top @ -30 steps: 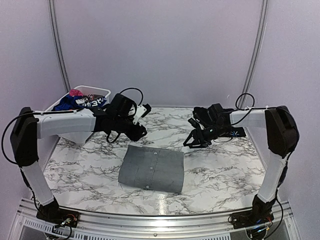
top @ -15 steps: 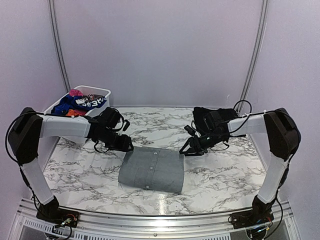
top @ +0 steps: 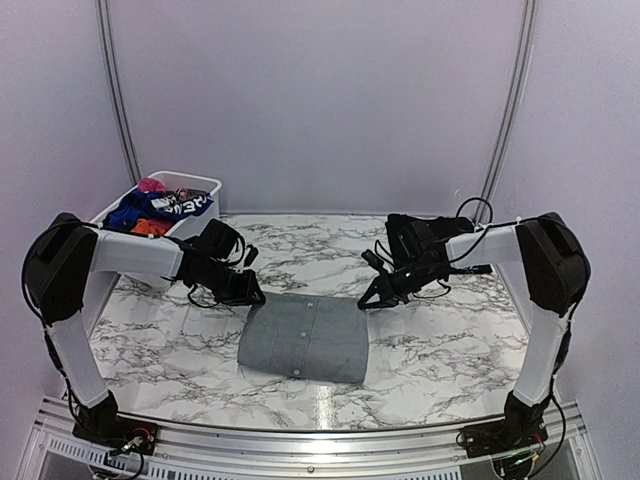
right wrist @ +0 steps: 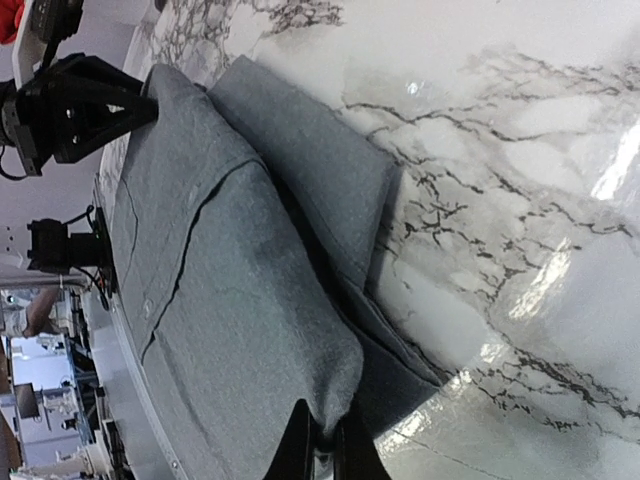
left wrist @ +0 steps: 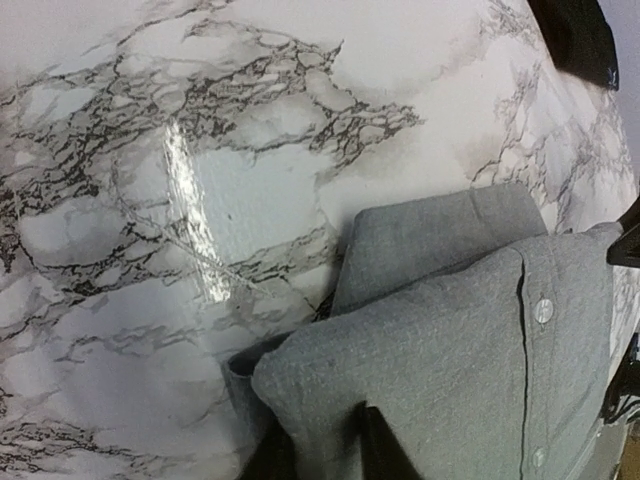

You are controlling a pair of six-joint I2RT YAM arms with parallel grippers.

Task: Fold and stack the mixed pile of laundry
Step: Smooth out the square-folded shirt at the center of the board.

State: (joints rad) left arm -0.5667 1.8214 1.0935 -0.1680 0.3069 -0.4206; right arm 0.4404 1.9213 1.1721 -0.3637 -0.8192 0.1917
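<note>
A folded grey shirt with a buttoned placket lies flat at the table's middle. My left gripper is at its far left corner; in the left wrist view the gripper is shut on that corner of the grey shirt, with cloth bunched between the dark fingers. My right gripper is at the far right corner, and the right wrist view shows the gripper pinching a fold of the grey shirt. The rest of the laundry pile, blue, pink and orange-red pieces, fills the basket.
The white plastic basket stands at the back left, off the marble table's corner. A black garment lies at the back right under my right arm. Curved wall rails rise behind on both sides.
Both grippers came down from the back of the table to the shirt's far corners and closed on them. The shirt has not visibly shifted.
</note>
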